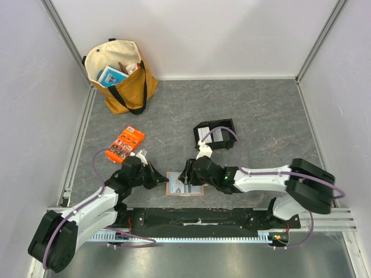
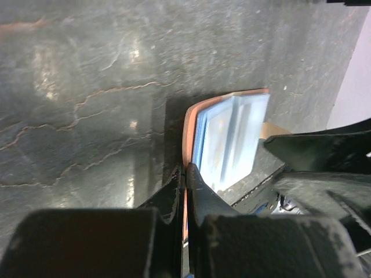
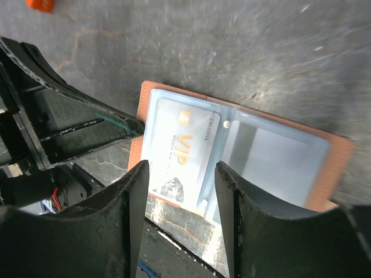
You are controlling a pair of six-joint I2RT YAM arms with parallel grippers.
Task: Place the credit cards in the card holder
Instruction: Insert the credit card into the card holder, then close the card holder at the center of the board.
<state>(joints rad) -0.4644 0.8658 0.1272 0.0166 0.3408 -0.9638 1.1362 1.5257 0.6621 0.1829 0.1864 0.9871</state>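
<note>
**Hazard 1, nearest.** The card holder [image 1: 184,184] lies open and flat close to the near edge of the table, just ahead of the arm bases. Its only anchor is at its left edge, where the left gripper [image 2: 185,172] is pinched tight on the tan rim. If that pinch slips or the arm drags, the holder is likely to pivot or slide, and the pocket mouth goes out of line.

**Hazard 2.** The VIP card [image 3: 182,147] lies on the holder's left light-blue panel. Whether it is fully seated in the pocket cannot be determined. The right gripper [image 3: 182,168] stands over its near end with jaws apart, one finger either side, gripping nothing. In my judgement a push on a skewed card would buckle it or wrinkle the pocket, and a careless lift could drag it back out.

**Hazard 3.** Both grippers work very near each other at the holder's left half, so contact between them is possible.

**Hazard 4, farther.** The remaining credit cards [image 1: 203,134] appear as pale pieces in the black tray [image 1: 225,123], well apart beyond the holder. Thin flat cards are hard to lift singly, and two may come up together.

**Pose.** The left arm reaches in from the near-left corner, forearm low, fingers slanted down toward the table. The right arm stretches leftward from its base, elbow out to the right, wrist pitched down onto the holder.
</note>
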